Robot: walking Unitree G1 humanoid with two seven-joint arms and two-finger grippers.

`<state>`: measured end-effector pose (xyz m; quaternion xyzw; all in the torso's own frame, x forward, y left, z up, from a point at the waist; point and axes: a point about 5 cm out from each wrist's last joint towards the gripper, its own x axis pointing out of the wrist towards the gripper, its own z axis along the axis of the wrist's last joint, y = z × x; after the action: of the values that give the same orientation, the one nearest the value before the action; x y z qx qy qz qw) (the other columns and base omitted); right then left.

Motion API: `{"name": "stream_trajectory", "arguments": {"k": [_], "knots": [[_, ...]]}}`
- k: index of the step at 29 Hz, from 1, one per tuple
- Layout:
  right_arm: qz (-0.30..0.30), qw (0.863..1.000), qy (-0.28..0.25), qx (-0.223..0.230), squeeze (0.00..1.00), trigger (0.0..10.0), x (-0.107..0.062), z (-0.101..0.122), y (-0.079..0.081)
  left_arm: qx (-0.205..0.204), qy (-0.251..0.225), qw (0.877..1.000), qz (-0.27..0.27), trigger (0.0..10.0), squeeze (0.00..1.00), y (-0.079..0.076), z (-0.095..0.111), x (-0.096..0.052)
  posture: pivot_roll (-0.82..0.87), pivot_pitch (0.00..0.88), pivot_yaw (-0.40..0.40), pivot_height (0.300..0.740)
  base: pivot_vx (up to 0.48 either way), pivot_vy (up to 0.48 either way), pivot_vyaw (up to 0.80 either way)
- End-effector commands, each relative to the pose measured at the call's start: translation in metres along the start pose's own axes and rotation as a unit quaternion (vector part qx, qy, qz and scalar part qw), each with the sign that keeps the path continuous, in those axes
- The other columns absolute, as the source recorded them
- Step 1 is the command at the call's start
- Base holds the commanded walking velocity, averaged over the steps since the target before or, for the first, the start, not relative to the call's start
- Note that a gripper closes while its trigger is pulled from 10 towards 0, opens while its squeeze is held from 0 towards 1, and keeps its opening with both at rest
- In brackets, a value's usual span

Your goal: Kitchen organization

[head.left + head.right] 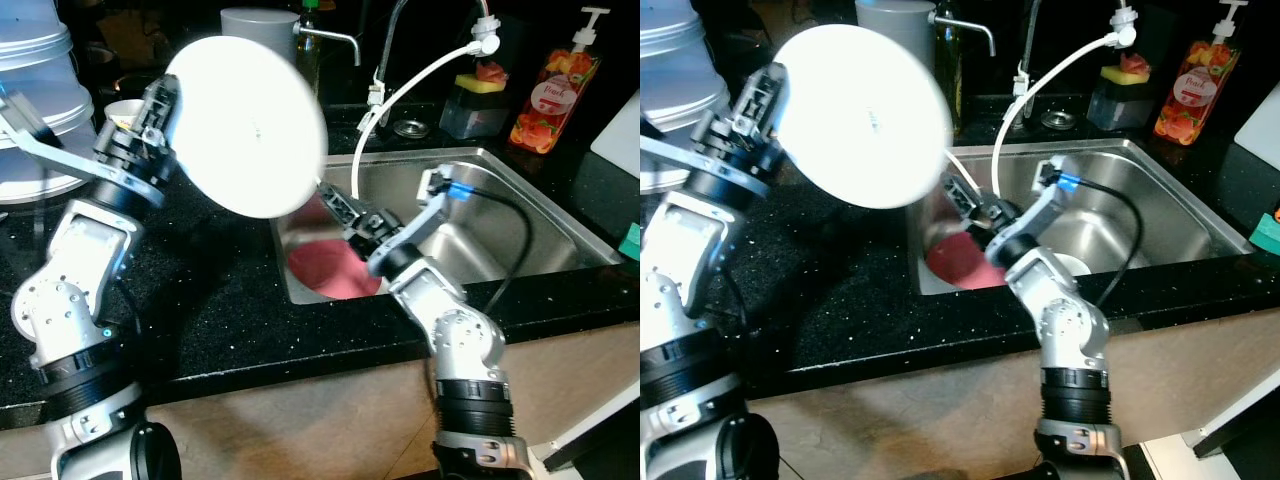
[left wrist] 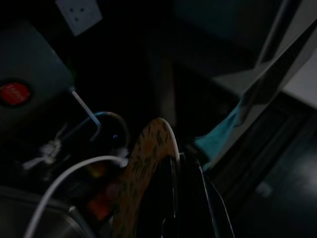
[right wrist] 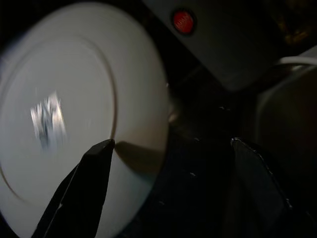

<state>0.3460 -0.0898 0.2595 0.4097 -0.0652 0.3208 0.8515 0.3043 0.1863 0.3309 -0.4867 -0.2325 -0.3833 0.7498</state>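
The left gripper point(image 1: 168, 100) is raised above the black speckled stone countertop point(image 1: 215, 300), its two black fingers closed on the rim of a round white ceramic plate point(image 1: 250, 125), which it holds on edge with its plain underside turned toward the head camera; in the left wrist view the same plate shows edge-on between the fingers, with an orange-brown pattern on its other face. The plate hangs above the counter at the left corner of the stainless steel sink point(image 1: 520, 215), clear of both. The right gripper point(image 1: 335, 205) reaches from the sink side toward the lower edge of the plate, and in the right wrist view its two black fingers point(image 3: 84, 186) stand wide apart with nothing between them, one finger in front of the plate's underside. Below that gripper, a round pink dish point(image 1: 335, 270) lies on the bottom of the sink basin by its left wall. A white hose point(image 1: 420, 75) arcs over the back of the sink beside a chrome tap point(image 1: 335, 38). On the counter behind the sink stand a pump bottle of orange-red liquid point(image 1: 555, 90) and a dark holder with a yellow sponge point(image 1: 480, 100). At the far left a stack of clear plastic tubs point(image 1: 35, 90) sits on the counter, with a small white paper cup point(image 1: 125, 112) just beside the left arm.
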Motion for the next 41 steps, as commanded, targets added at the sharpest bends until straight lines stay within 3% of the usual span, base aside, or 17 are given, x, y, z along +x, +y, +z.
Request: {"name": "stream_trajectory", "arguments": {"k": [1,4,5,6,7,11,12,22,23,24,26,28,29,30,31,32,41], "knots": [[0.015,0.998,0.005,0.055,1.0,10.0,0.004,-0.001,0.004,-0.036,-0.005,0.999,-0.018,0.0,0.0,-0.004,-0.001,-0.003,-0.01,0.098,-0.022,0.74,0.0,0.0,0.0],[0.036,0.993,-0.006,0.112,1.0,10.0,0.008,0.001,0.011,-0.057,-0.001,0.998,-0.018,0.0,0.0,-0.003,-0.004,-0.005,-0.01,0.102,-0.021,0.74,0.0,0.0,0.0],[0.042,0.991,-0.014,0.13,0.73,10.0,0.009,0.004,0.013,-0.06,0.003,0.998,-0.019,0.0,0.0,-0.003,-0.005,-0.006,0.0,0.102,-0.021,0.74,0.0,0.0,0.0],[0.044,0.989,-0.018,0.139,0.73,10.0,0.01,0.005,0.013,-0.06,0.006,0.998,-0.019,0.0,0.0,-0.004,-0.006,-0.006,0.0,0.102,-0.021,0.74,0.0,0.0,0.0],[0.045,0.989,-0.019,0.14,0.0,10.0,0.01,0.006,0.013,-0.057,0.008,0.998,-0.019,0.0,0.0,-0.004,-0.006,-0.007,0.0,0.102,-0.021,0.74,0.0,0.0,0.0],[0.037,0.989,-0.018,0.145,0.0,10.0,0.007,0.008,0.009,-0.053,0.015,0.998,-0.016,0.0,0.0,-0.004,-0.001,-0.009,0.0,0.103,-0.021,0.74,0.0,0.0,0.0],[0.043,0.987,-0.016,0.151,1.0,10.0,0.006,0.008,0.009,-0.058,0.015,0.998,-0.017,0.0,0.0,-0.004,0.0,-0.01,0.0,0.104,-0.02,0.74,0.0,0.0,0.0],[0.101,0.976,0.003,0.192,1.0,10.0,0.002,0.008,0.02,-0.086,0.022,0.996,-0.001,0.0,0.0,0.001,-0.005,-0.013,-0.01,0.103,-0.016,0.74,0.0,0.0,0.0],[0.131,0.967,0.006,0.218,0.55,10.0,0.0,0.009,0.025,-0.09,0.03,0.995,0.007,0.0,0.0,0.004,-0.009,-0.015,-0.01,0.105,-0.017,0.74,0.0,0.0,0.0],[0.131,0.967,0.006,0.218,0.55,10.0,0.0,0.009,0.025,-0.09,0.03,0.995,0.007,0.0,0.0,0.004,-0.009,-0.015,-0.01,0.105,-0.017,0.74,0.0,0.0,0.0],[0.156,0.959,0.005,0.235,0.0,10.0,-0.002,0.011,0.03,-0.095,0.032,0.995,0.023,0.0,0.0,0.008,-0.011,-0.016,0.0,0.103,-0.017,0.74,0.0,0.0,0.0],[0.162,0.957,0.005,0.239,0.0,10.0,-0.003,0.011,0.031,-0.096,0.033,0.994,0.029,0.0,0.0,0.01,-0.012,-0.017,0.0,0.103,-0.017,0.74,0.0,0.0,0.0],[0.17,0.954,0.005,0.245,0.0,6.6,-0.005,0.013,0.033,-0.087,0.04,0.993,0.063,0.0,0.0,0.017,-0.014,-0.019,0.0,0.103,-0.016,0.74,0.0,0.0,0.0],[0.17,0.954,0.005,0.245,0.0,6.6,-0.005,0.013,0.033,-0.087,0.04,0.993,0.063,0.0,0.0,0.017,-0.014,-0.019,0.0,0.103,-0.016,0.74,0.0,0.0,0.0],[0.171,0.954,0.004,0.247,0.0,4.0,-0.005,0.013,0.033,-0.086,0.042,0.993,0.072,0.0,0.0,0.019,-0.014,-0.019,0.0,0.103,-0.016,0.74,0.0,0.0,0.0],[0.175,0.952,0.003,0.25,0.0,0.0,-0.005,0.014,0.034,-0.084,0.044,0.992,0.082,0.0,0.0,0.022,-0.015,-0.02,-0.01,0.103,-0.015,0.74,0.0,0.0,0.0],[0.19,0.948,0.005,0.255,0.0,0.0,-0.008,0.015,0.036,-0.078,0.046,0.991,0.099,0.0,0.0,0.028,-0.016,-0.02,-0.01,0.103,-0.015,0.74,0.0,0.0,0.0]]}}
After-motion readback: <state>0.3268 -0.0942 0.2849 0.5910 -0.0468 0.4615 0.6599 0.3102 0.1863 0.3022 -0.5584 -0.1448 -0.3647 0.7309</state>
